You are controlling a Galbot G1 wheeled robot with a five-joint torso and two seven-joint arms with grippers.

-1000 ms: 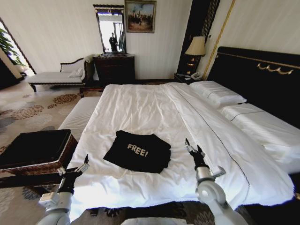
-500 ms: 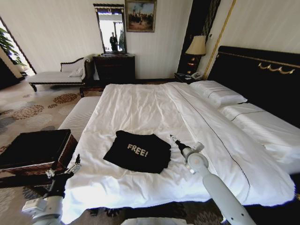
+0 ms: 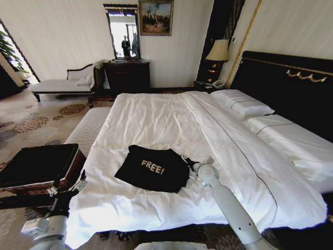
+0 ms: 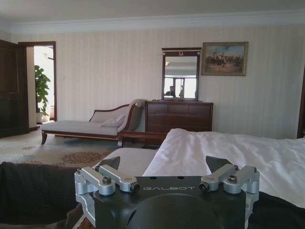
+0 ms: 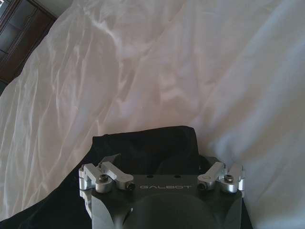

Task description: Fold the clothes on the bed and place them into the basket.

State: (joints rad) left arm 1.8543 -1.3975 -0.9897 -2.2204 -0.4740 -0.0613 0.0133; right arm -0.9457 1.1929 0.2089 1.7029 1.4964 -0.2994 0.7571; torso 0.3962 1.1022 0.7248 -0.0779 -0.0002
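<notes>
Right tool [image 3: 184,158] is down at the shirt's [image 3: 154,167] right edge, over the bed [image 3: 156,117], arm stretched low across the sheet. From the right wrist view its fingers [image 5: 110,157] are spread apart, the black cloth [image 5: 143,152] lying between and under them, nothing pinched that I can see. The shirt sits folded into a rough square near the foot of the bed, "FREE!" lettering facing up, white sheet all round it.

Left tool [image 3: 66,187] hangs off the bed's left corner, just beside the basket [image 3: 39,169]. In the left wrist view its fingers [image 4: 217,164] are wide apart and hold nothing; they point out across the room toward a dresser [image 4: 178,117] and a chaise [image 4: 93,125].

The basket stands on a low dark wooden stand to the left of the bed, well apart from the shirt, its black lining facing up. A striped bench [image 3: 91,127] runs along the bed's left side beyond it. Pillows [image 3: 242,103] lie by the black headboard [image 3: 291,83].
</notes>
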